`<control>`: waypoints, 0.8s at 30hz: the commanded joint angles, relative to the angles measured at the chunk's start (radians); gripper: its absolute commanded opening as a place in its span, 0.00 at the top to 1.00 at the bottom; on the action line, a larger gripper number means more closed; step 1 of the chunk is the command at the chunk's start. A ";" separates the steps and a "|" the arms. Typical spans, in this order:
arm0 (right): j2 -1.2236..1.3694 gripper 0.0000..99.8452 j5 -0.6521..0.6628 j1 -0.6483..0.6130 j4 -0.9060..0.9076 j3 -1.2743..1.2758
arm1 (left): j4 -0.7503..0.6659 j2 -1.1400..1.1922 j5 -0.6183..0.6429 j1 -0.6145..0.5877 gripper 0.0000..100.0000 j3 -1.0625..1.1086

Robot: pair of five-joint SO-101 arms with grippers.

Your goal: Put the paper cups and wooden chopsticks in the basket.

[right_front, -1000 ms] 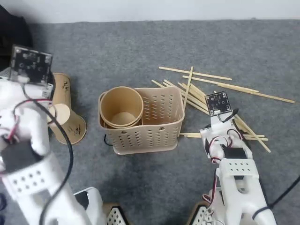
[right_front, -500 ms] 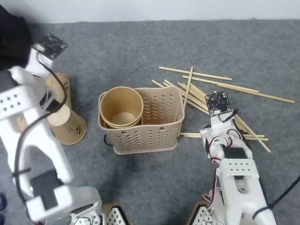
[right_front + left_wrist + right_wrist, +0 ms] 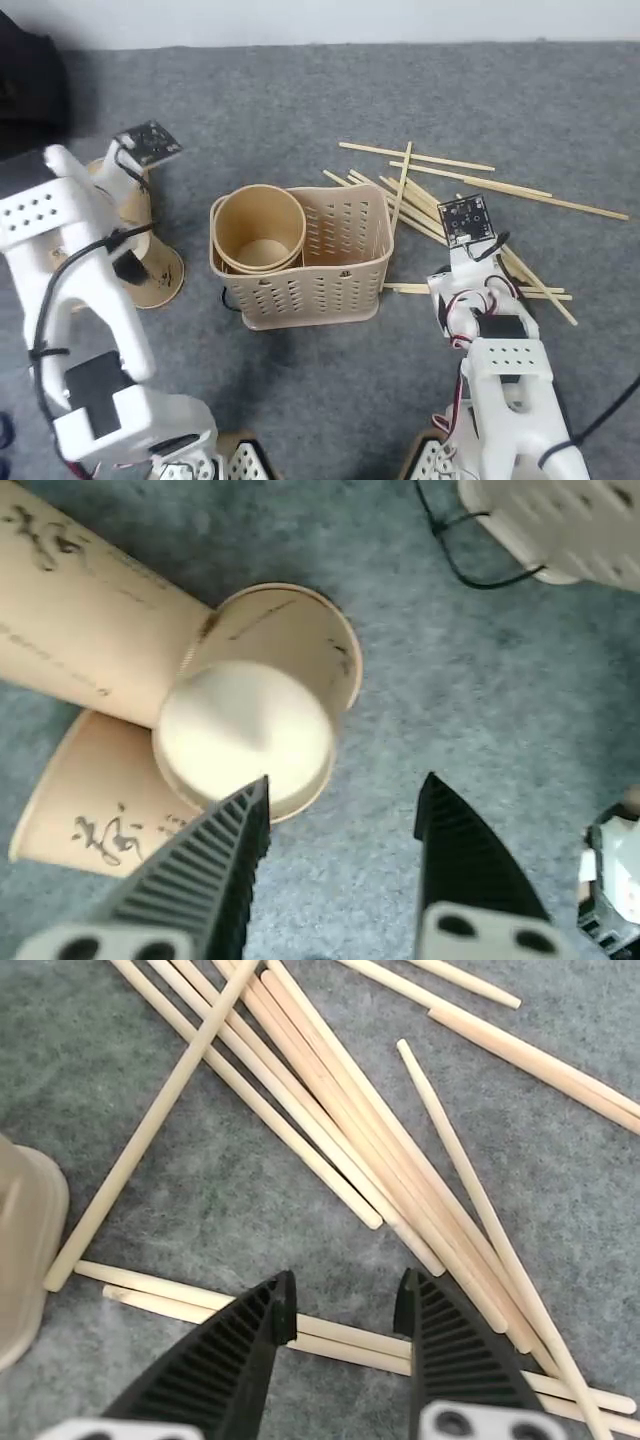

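Observation:
Three paper cups lie together at the left: one standing upside down (image 3: pixel 246 737), one on its side (image 3: pixel 85 630) and another (image 3: pixel 85 805) beneath it. My left gripper (image 3: pixel 340 815) hangs open just above the upside-down cup (image 3: pixel 155 278), its fingers (image 3: pixel 225 865) to the side of its base. Two more cups (image 3: pixel 260 232), nested together, stand inside the beige basket (image 3: pixel 345 285). Wooden chopsticks (image 3: pixel 470 185) lie scattered to the right of the basket. My right gripper (image 3: pixel 345 1295) is open over a pair of chopsticks (image 3: pixel 340 1345) on the carpet, holding nothing.
The grey carpet is the working surface. A black cable (image 3: pixel 470 570) trails out from under the basket's left side. A corner of the basket (image 3: pixel 22 1250) lies close to the right gripper. A dark object (image 3: pixel 25 80) sits at the far left.
My left arm has swung round and come down over the cups at the left. The right arm, the basket and the chopsticks have not moved.

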 commanded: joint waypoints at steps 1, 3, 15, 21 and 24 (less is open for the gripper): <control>-0.001 0.82 0.020 -0.008 -0.018 -0.009 | 0.012 0.000 -0.037 0.012 0.77 0.001; -0.001 0.82 0.020 -0.008 -0.018 -0.009 | -0.020 0.002 -0.040 0.009 0.77 0.002; -0.007 0.82 0.020 -0.008 -0.016 -0.012 | -0.071 -0.018 -0.044 0.014 0.72 0.064; -0.007 0.82 0.020 -0.016 -0.013 -0.014 | 0.006 -0.183 -0.044 0.057 0.72 -0.027; -0.007 0.82 0.020 -0.033 -0.012 -0.011 | -0.075 -0.232 -0.064 0.052 0.72 0.024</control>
